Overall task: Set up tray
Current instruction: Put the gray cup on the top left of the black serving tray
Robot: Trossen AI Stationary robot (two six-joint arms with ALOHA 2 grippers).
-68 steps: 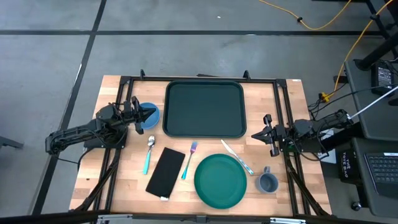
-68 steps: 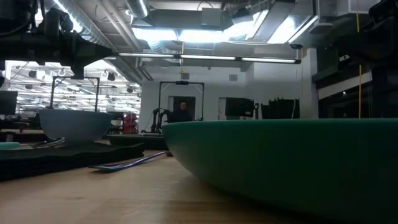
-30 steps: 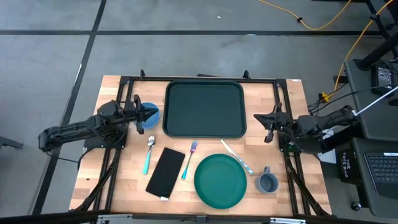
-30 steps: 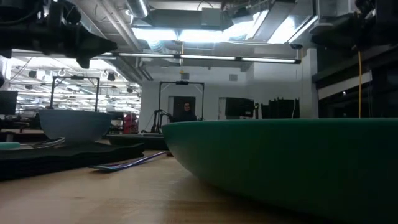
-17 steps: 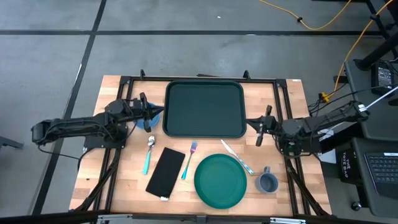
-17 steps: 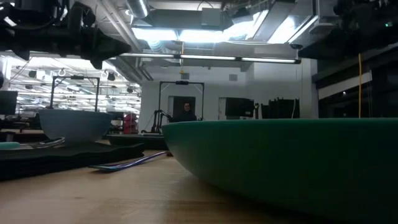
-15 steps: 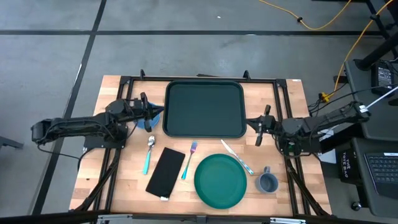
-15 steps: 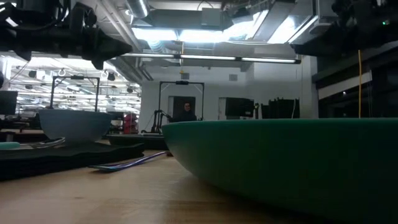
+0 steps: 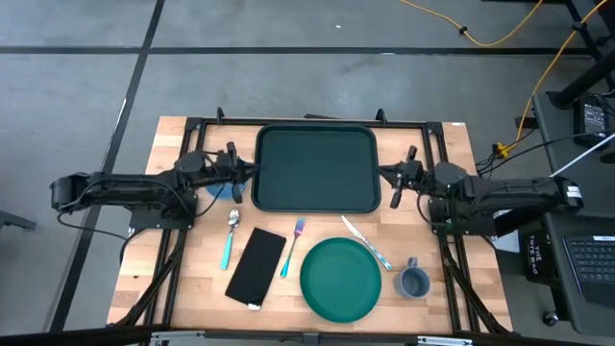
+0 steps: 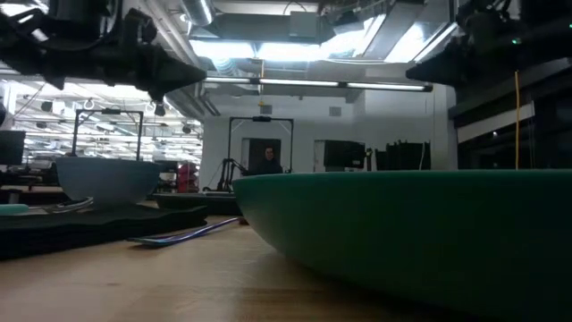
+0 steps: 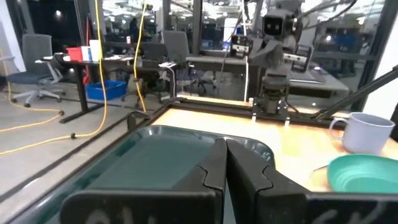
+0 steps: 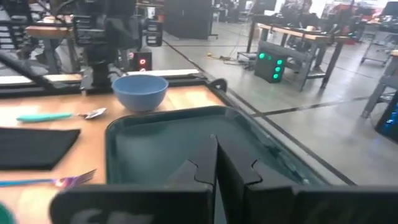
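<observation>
High view is showing you the dark green tray (image 9: 316, 169) lying at the table's far middle, with the left gripper (image 9: 252, 171) and right gripper (image 9: 382, 174) hovering pinched closed and empty at its opposite short edges.

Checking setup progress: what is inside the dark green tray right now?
Nothing lies in the tray; its whole floor shows bare from above. The plate, bowl, cup and cutlery all sit outside it on the table.

Trays: one tray (image 9: 315, 169)
Plates: one (image 9: 340, 280)
Bowls: one (image 9: 213, 189)
Mugs: one (image 9: 414, 281)
Spoons: one (image 9: 230, 238)
Forks: one (image 9: 292, 246)
Knives: one (image 9: 367, 243)
Black mats: one (image 9: 256, 266)
</observation>
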